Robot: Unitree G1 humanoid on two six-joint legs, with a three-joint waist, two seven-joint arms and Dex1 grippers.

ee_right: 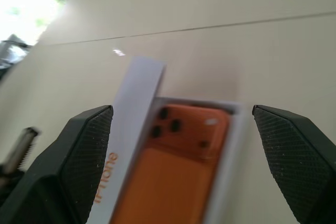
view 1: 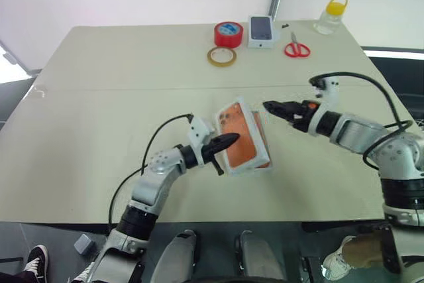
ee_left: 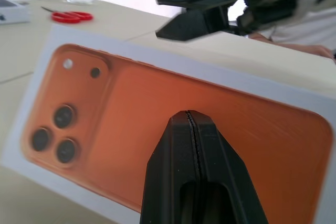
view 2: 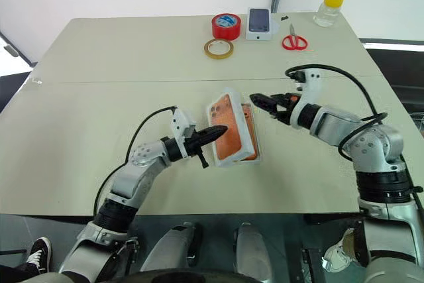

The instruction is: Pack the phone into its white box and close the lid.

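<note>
Left gripper (view 1: pixel 230 140) is pinched fully shut with nothing between its fingers. Its closed tip sits against the printed face of the one lid (ee_left: pixel 157 98), near the middle of that face; whether it presses or only touches cannot be told. The lid is white, with a picture of an orange phone on top and orange lettering along one side wall. It stands tilted up on its long edge, along the side of the white box (ee_right: pixel 230 142) nearer the left arm.

Right gripper (view 1: pixel 271 108) hangs just to the right of the box with its two fingers spread wide and holding nothing. It points back toward the lid and the left gripper.

One phone (ee_right: pixel 173 166), orange, lies face down inside the white box with its lens cluster up, at the end away from the robot. The box rests flat on the table (view 1: pixel 99 97), between the two grippers, uncovered.

Along the table's far edge, well apart from the box, lie five other things:
- two rolls of tape, one red (view 1: pixel 228 34) and one tan (view 1: pixel 221 56), just beside each other
- one small white carton (view 1: pixel 262 31) printed with a dark phone
- one pair of red-handled scissors (view 1: pixel 297 48)
- one clear bottle (view 1: pixel 331 16) with a yellow cap
</note>
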